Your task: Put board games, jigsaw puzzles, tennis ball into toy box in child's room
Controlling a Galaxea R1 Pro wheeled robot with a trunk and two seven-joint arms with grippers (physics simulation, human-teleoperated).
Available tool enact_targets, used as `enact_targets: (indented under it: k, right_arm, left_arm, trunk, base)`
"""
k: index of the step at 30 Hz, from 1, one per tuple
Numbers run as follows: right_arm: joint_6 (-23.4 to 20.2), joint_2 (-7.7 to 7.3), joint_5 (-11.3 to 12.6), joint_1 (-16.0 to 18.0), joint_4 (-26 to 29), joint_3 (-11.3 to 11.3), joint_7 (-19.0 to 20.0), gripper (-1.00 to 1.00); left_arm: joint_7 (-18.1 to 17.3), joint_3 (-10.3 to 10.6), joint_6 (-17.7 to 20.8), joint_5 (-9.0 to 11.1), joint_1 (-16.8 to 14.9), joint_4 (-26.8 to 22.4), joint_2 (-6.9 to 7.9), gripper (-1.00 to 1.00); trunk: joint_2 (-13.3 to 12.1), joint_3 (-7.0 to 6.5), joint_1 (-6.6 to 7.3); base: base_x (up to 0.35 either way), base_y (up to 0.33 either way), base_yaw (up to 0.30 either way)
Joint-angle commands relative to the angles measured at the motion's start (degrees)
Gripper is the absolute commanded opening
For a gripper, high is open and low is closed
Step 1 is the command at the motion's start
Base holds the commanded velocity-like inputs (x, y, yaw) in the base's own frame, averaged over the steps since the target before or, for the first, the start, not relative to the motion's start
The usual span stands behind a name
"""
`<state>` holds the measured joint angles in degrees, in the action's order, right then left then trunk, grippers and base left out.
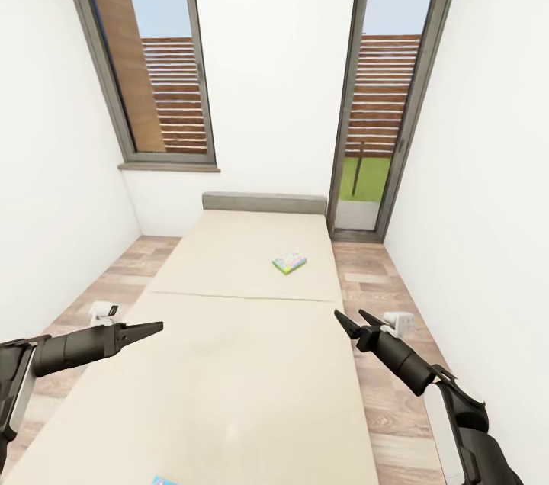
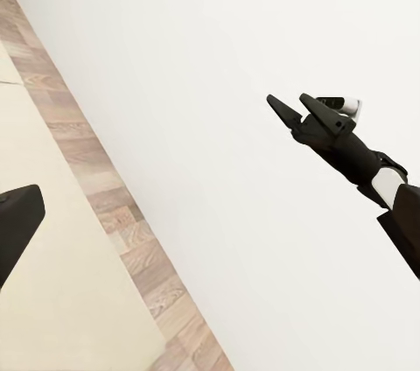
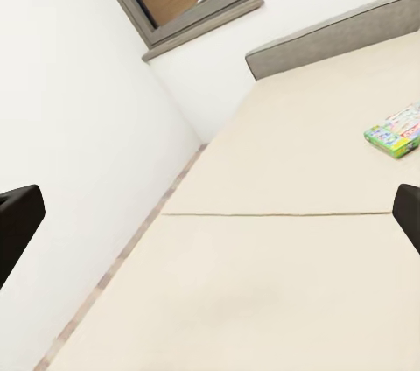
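Observation:
A colourful board game (image 1: 290, 263) lies flat on the beige bed (image 1: 229, 378), on its far half towards the grey headboard (image 1: 263, 203); it also lies ahead of the right gripper as the board game (image 3: 395, 130). A pale blue corner of a second board game (image 1: 162, 480) peeks in at the bed's near edge. My left gripper (image 1: 156, 329) hovers open over the bed's left side, holding nothing. My right gripper (image 1: 349, 314) hovers open and empty at the bed's right edge, well short of the far game. The left wrist view looks across at the right gripper (image 2: 286, 98).
White walls close in on both sides of the bed, with strips of wood floor (image 1: 381, 287) between. Tall grey-framed windows (image 1: 160, 58) stand behind the headboard. Small white cameras sit on my arms, one on the left (image 1: 103, 311) and one on the right (image 1: 400, 321).

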<state>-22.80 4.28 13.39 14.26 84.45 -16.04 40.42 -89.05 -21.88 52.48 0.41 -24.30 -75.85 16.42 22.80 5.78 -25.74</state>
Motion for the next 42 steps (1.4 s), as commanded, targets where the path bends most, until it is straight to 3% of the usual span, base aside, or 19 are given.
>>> enact_targets:
  k: [1, 16, 27, 42]
  right_arm:
    - [-0.50, 0.04, 0.42, 0.06, 0.02, -0.14, 0.19, 1.00]
    - [-0.50, 0.04, 0.45, 0.06, 0.02, -0.14, 0.25, 1.00]
    - [-0.50, 0.02, 0.56, 0.06, 0.03, -0.14, 0.29, 1.00]
    - [-0.50, 0.02, 0.58, 0.06, 0.02, -0.14, 0.29, 1.00]
  left_arm:
    - [-0.25, 0.00, 0.61, -0.05, -0.05, 0.00, 0.01, 1.00]
    - [-0.32, 0.00, 0.61, -0.04, -0.05, 0.00, 0.01, 1.00]
    - [-0.36, 0.00, 0.61, -0.05, -0.05, 0.00, 0.01, 1.00]
    - [-0.43, -0.01, 0.56, 0.14, -0.05, 0.00, 0.01, 1.00]
  trunk:
    - [0.12, 0.03, -0.04]
    - [0.12, -1.39, -0.04]
    - [0.12, -1.64, -0.04]
    - [0.12, -2.61, -0.04]
  base:
    - [0.000, 0.000, 0.000]
    - [-0.099, 0.000, 0.000]
    - [-0.013, 0.000, -0.005]
    - [-0.025, 0.000, -0.155]
